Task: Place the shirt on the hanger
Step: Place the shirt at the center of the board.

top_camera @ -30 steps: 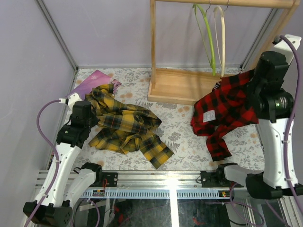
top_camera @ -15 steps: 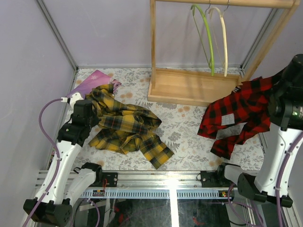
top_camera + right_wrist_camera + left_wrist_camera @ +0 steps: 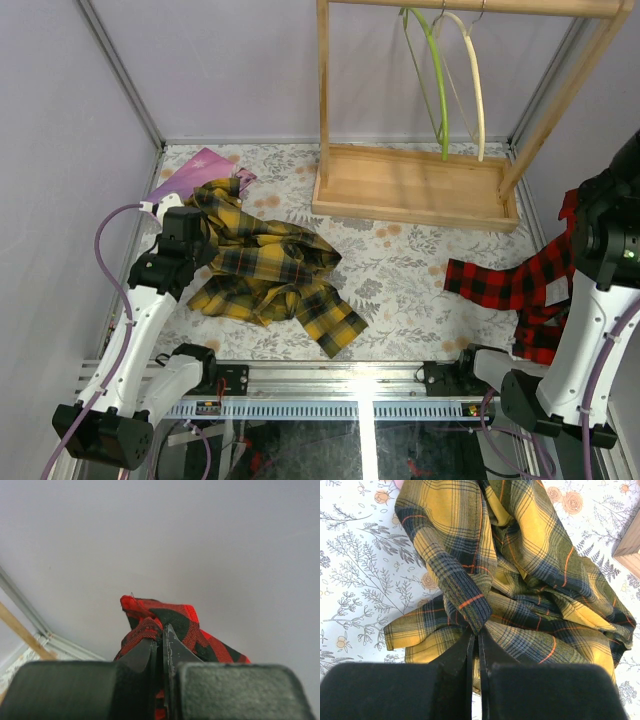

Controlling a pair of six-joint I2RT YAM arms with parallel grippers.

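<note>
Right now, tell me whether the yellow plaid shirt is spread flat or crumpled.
Crumpled: the yellow plaid shirt lies in overlapping folds, one fold pinched by the left gripper.

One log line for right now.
left gripper: jaws shut on shirt | right gripper: jaws shut on red garment, hanging from it | hanger: bare, on rack

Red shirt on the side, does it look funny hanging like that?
Yes. The red plaid garment dangles in the air on the right side, pinched in the right gripper, not lying flat. The yellow shirt lies crumpled, a fold pinched by the left gripper.
</note>
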